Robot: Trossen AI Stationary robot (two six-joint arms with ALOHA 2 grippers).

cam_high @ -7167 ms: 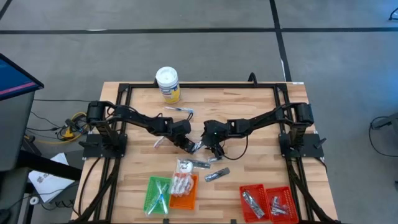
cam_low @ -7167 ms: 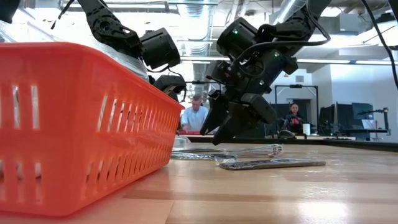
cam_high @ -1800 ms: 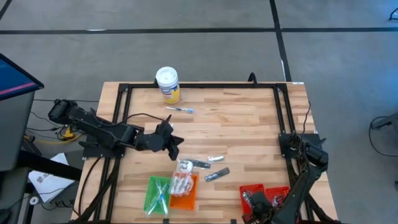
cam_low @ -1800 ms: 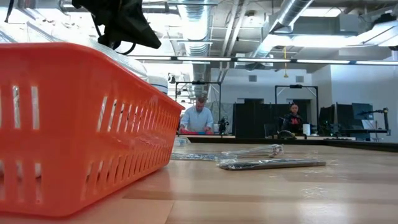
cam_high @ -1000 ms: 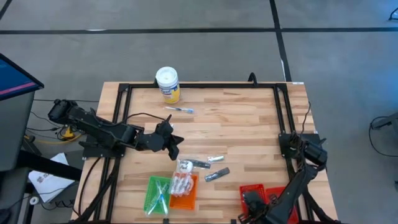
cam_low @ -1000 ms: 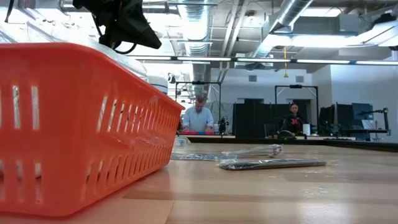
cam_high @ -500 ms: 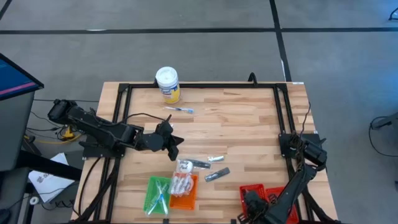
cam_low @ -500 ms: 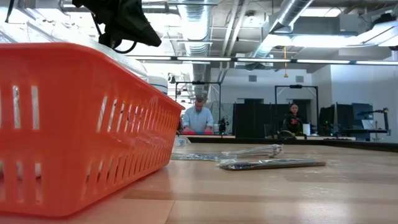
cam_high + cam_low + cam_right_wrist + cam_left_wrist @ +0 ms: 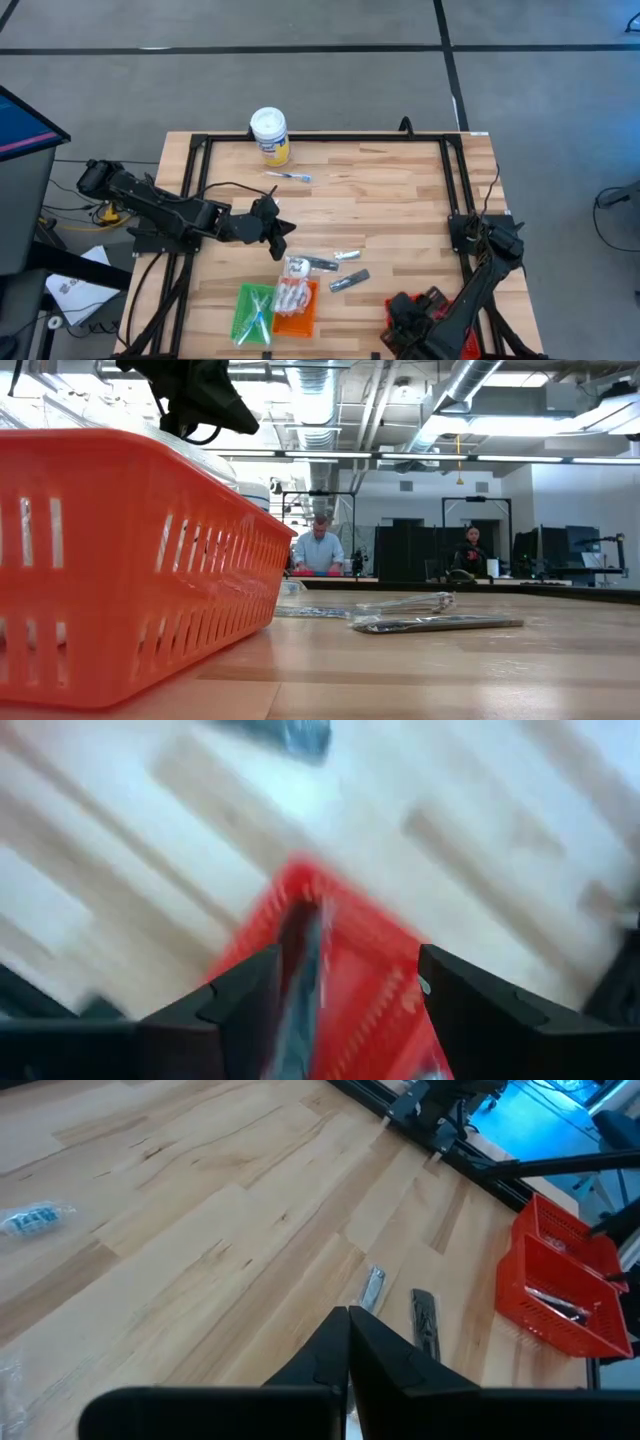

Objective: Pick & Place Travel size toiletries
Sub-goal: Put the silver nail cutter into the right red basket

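The right gripper (image 9: 345,985) is closing its fingers over the red tray (image 9: 370,975), where a silvery piece (image 9: 305,980) lies; left gripper (image 9: 347,1342) waits shut, well away

Two slim dark tubes (image 9: 348,281) lie flat on the desk beside a white packet (image 9: 296,266). A clear-wrapped stick (image 9: 287,176) lies alone, well apart from them.

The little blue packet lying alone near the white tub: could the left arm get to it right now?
Probably yes: the blue packet lies on open wood, nothing beside it, and the shut left gripper hovers close by.
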